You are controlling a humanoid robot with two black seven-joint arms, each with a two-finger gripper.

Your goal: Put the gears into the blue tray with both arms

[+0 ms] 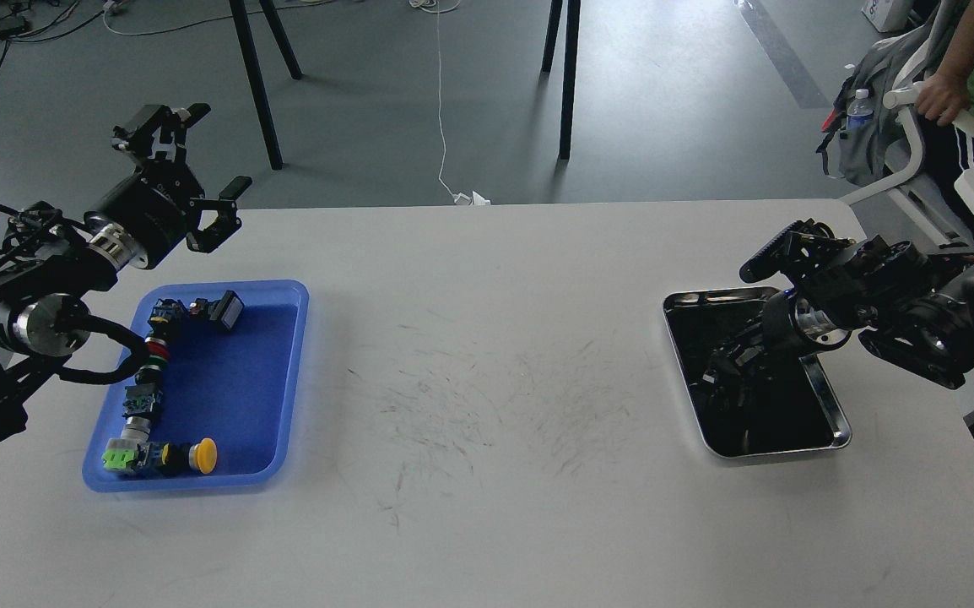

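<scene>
The blue tray (234, 380) lies on the white table at the left and holds coloured push-button switches (149, 380) along its left and front sides. My left gripper (198, 165) hovers above and behind the tray's far left corner, open and empty, its fingers spread wide. My right gripper (727, 367) reaches down into the steel tray (825, 397) at the right. It is black against the tray's dark bottom, so its fingers cannot be told apart. The gears do not show; the dark tray bottom and my right gripper hide whatever lies there.
The white table (487, 355) shows scuff marks across its middle. Beyond the far edge stand black stand legs (255, 84) and a white cable (443, 110) on the floor. A person (972, 93) stands by a chair at the far right.
</scene>
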